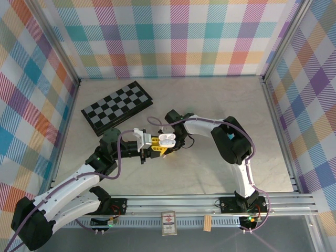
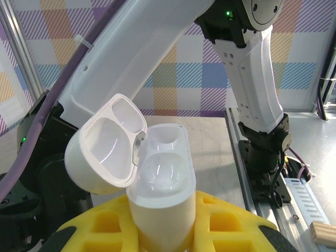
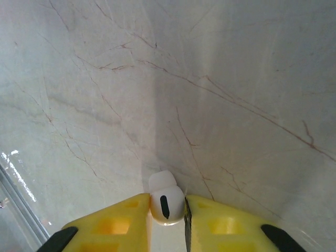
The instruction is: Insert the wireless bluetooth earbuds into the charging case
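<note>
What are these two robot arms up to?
They are putting an earbud into its case. The left gripper holds the white case upright with its lid flipped open, and it looks empty inside. The right gripper has its part-open fingers around a white earbud on the table, not yet gripping it, close beside the case in the top view. The earbud is not yet in.

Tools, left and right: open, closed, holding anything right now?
Left tool: closed on the charging case, whose lid is open.
Right tool: part open around a white earbud, not yet gripping it.
</note>
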